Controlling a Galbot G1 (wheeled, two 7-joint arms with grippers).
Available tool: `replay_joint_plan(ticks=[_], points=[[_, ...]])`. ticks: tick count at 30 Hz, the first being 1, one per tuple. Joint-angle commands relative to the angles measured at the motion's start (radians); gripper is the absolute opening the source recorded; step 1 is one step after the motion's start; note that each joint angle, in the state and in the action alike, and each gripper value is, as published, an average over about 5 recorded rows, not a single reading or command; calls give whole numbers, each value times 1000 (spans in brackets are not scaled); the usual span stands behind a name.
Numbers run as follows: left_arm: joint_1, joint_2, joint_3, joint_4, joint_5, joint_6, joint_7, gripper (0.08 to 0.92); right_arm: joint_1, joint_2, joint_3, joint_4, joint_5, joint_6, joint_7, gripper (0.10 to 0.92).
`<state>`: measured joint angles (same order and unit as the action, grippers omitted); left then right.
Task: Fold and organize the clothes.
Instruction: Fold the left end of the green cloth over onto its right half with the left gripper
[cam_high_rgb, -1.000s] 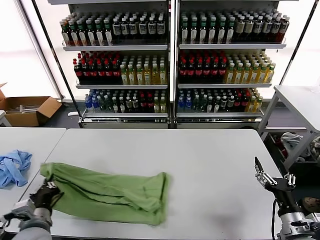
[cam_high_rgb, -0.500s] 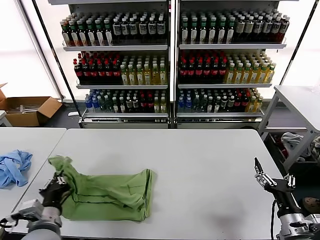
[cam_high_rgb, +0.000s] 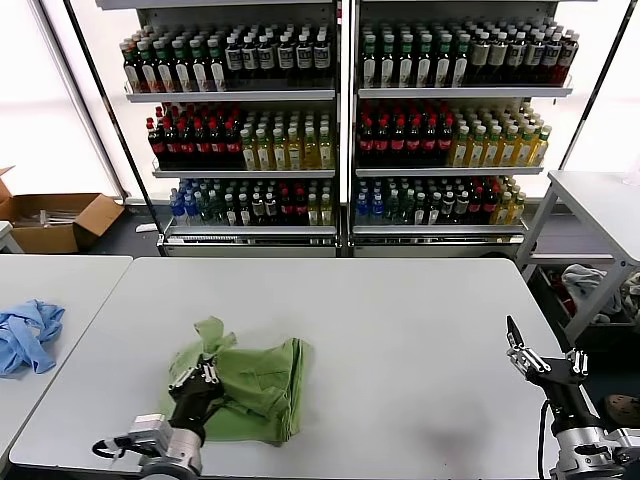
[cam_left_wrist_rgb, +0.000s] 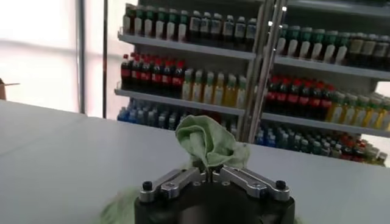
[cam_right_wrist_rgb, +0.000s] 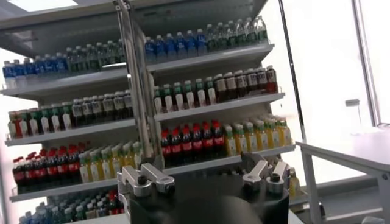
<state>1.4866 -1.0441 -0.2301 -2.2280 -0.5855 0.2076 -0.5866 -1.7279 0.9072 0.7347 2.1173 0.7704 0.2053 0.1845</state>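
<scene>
The clothes, a light green shirt (cam_high_rgb: 255, 385), lie bunched and doubled over on the white table (cam_high_rgb: 420, 330), left of its middle near the front edge. My left gripper (cam_high_rgb: 203, 378) is shut on a fold of the shirt and holds it raised over the rest of the cloth. In the left wrist view a puff of green fabric (cam_left_wrist_rgb: 210, 141) stands up out of the closed left gripper (cam_left_wrist_rgb: 211, 173). My right gripper (cam_high_rgb: 545, 355) hovers open and empty at the table's right front corner, far from the shirt. The right wrist view shows the right gripper (cam_right_wrist_rgb: 204, 173) with its fingers spread wide.
A light blue garment (cam_high_rgb: 28, 335) lies on a separate table (cam_high_rgb: 70, 280) to the left. Shelves of bottles (cam_high_rgb: 340, 130) fill the background. A cardboard box (cam_high_rgb: 50, 220) sits on the floor at the far left, and another table (cam_high_rgb: 600, 200) stands at the right.
My left gripper has carried the shirt's left end rightward over the rest, so the long spread shirt is now a shorter, doubled heap. The right arm has not moved.
</scene>
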Motion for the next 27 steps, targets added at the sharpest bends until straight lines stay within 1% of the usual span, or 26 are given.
replay_joint_plan(ticks=[1,7,12,18,21,27], points=[[-51,-48,195,28,72,10,-2,104,0,-2,-2,-2,-2,0,-1,823],[-78,-65,249,80,113,15,-9,104,0,-2,-6,-1,-6,1,-1,823],[-97,-74,279,90,126,24,-11,104,0,0,-9,-1,-9,2,0,823],[-154,-74,311,167,150,14,-3,107,2,0,-6,5,-10,3,-1,823],[-182,-76,334,173,154,25,-5,136,2,4,-9,8,-13,3,-2,823],[-219,-78,379,181,168,52,1,269,5,13,-19,11,-27,3,-3,823]])
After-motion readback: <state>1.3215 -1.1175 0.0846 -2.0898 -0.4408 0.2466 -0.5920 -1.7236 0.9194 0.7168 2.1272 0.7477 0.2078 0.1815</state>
